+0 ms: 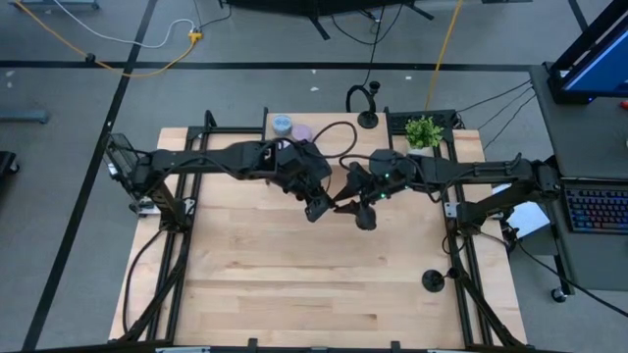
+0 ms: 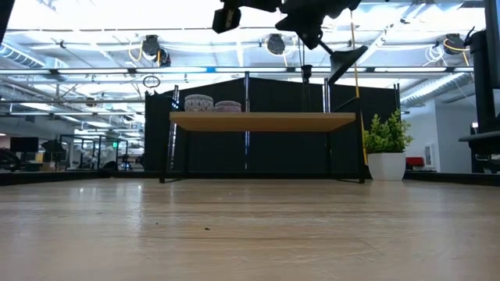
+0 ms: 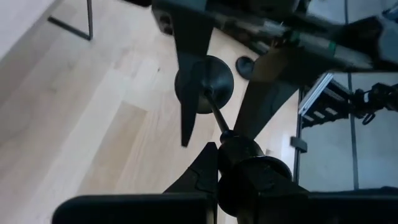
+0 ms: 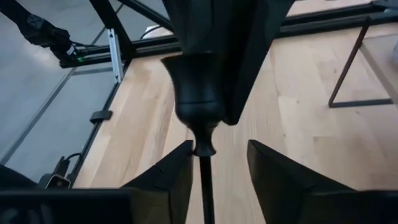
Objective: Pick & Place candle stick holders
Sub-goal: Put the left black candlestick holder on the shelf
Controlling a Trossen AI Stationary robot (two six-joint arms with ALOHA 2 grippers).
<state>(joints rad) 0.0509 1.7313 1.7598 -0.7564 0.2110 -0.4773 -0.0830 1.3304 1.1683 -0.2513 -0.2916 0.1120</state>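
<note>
Two pincers (image 1: 316, 210) (image 1: 365, 220) mid-table — holder (image 3: 214, 115) between, edges not clear

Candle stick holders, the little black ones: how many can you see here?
3 holders. One is aloft in the left gripper; one stands on the table near its right edge; a likely third stands at the back, beside the plant. Others may be hidden.

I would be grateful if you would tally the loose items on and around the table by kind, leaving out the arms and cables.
Black candle stick holders: 3
Round candle tins: 2
Potted plant: 1
Total: 6
</note>
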